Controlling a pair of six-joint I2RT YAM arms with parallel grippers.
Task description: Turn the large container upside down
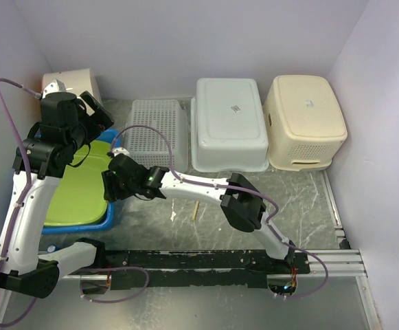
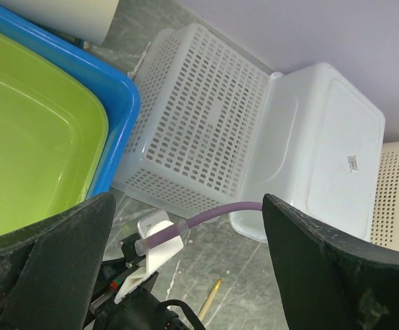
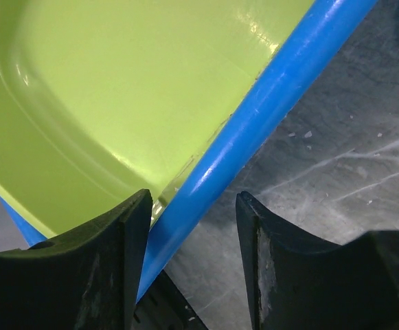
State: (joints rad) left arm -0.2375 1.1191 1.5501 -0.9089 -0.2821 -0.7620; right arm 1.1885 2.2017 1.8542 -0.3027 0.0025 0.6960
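The large container [image 1: 75, 192] is lime green inside with a blue rim. It stands open side up at the left of the table. My right gripper [image 1: 110, 182] is open at its right edge. In the right wrist view the blue rim [image 3: 254, 117] passes between the fingers of the right gripper [image 3: 194, 199], one finger over the green inside, the other over the table. My left gripper [image 1: 99, 113] is open and empty above the container's back right corner. The left wrist view shows the left gripper [image 2: 189, 203] and the container [image 2: 27, 151] below.
Three upturned containers line the back wall: a white perforated basket [image 1: 156, 134], a white tub [image 1: 230, 124] and a cream basket [image 1: 305, 120]. A beige bin [image 1: 75, 79] stands at the back left. A thin stick [image 1: 195, 210] lies mid-table.
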